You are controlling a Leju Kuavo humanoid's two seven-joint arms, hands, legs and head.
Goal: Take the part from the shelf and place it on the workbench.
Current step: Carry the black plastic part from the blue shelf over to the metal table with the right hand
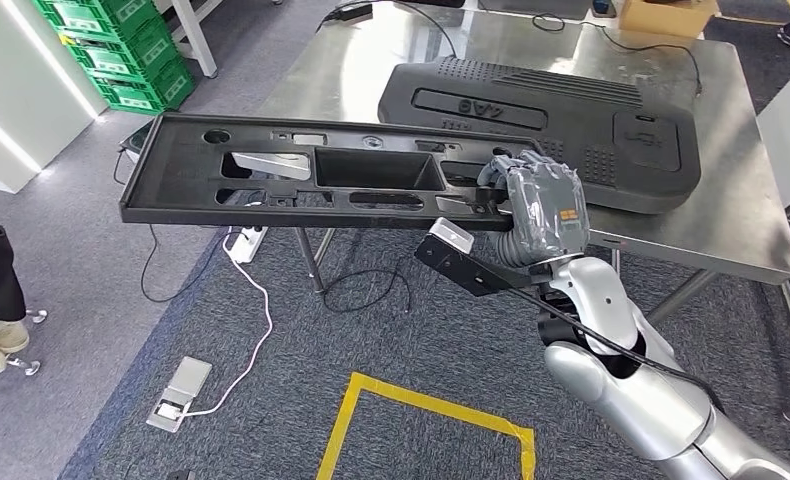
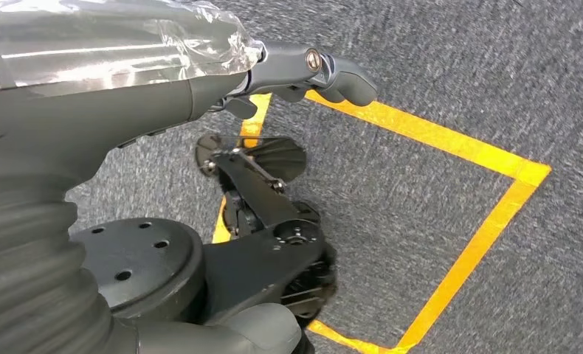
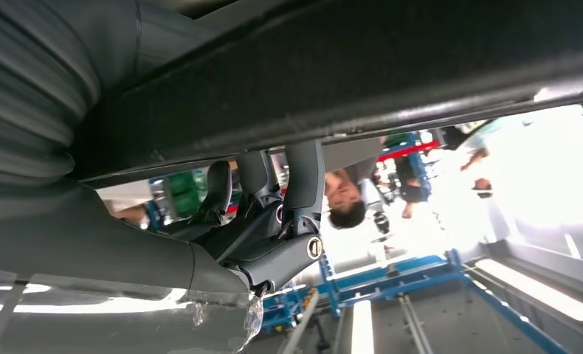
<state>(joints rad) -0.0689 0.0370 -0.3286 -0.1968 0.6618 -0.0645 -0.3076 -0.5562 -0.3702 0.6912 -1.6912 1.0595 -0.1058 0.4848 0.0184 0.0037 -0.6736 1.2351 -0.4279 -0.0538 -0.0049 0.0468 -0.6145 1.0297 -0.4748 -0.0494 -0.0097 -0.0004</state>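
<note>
Holding the part [image 1: 311,180] by its near right edge, the right hand [image 1: 539,205] has its fingers closed around the rim of this long black plastic panel, which has many cut-outs. In the right wrist view the dark fingers [image 3: 303,177] reach up and hook over the black edge of the part [image 3: 362,66], so the grasp looks firm. The part is in the air, roughly level, and most of it hangs along and over the counter's front edge; only its left end sticks out past the counter's left side. It does not rest on the metal top.

I judge that the first half of the task is done: the part is off the shelf and in the hand. What is left is to bring the panel over the steel surface, lower it, and let go. A second black moulded cover [image 1: 571,130] already lies on the counter and takes up much of the middle, so free room is mostly at the near left side.

The left hand [image 2: 303,70] hangs down over the grey carpet, near the yellow tape square [image 2: 451,147]; its fingers are open with nothing between them.
</note>
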